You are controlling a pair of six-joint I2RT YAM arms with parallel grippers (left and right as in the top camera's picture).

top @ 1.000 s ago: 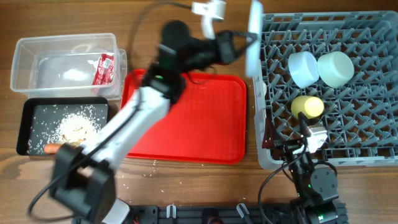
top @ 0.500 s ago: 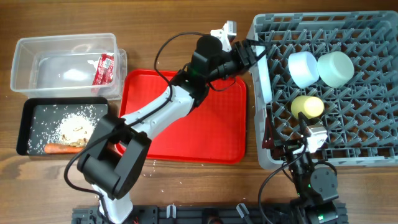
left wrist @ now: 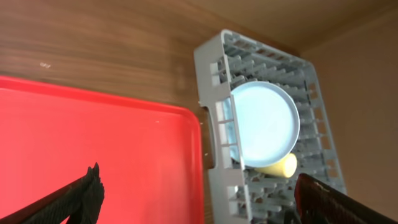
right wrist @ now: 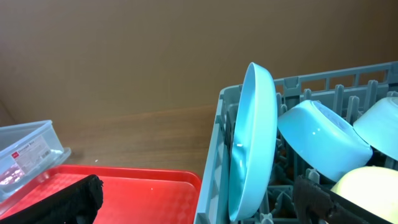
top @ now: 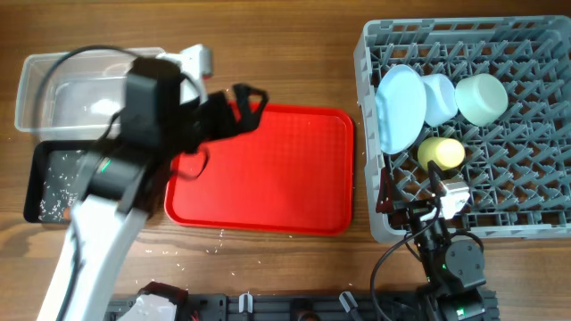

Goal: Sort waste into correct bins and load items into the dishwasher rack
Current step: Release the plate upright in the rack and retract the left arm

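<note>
Overhead: seeing left pincer spread wide and empty, over the 10 o'clock corner of the red tray. Confirmed on left wrist: fingers far apart, nothing between. Right pincer likewise wide and empty, sitting at the 7 o'clock corner of the rack. Found plate standing on edge at the rack's 9 o'clock side, just beside the blue bowl. Mint bowl at 3 o'clock of the blue one, yellow cup at 6. Clear tub at 10 o'clock of the red tray, black tray at 9 with crumbs inside, both partly hidden behind the left arm.
</note>
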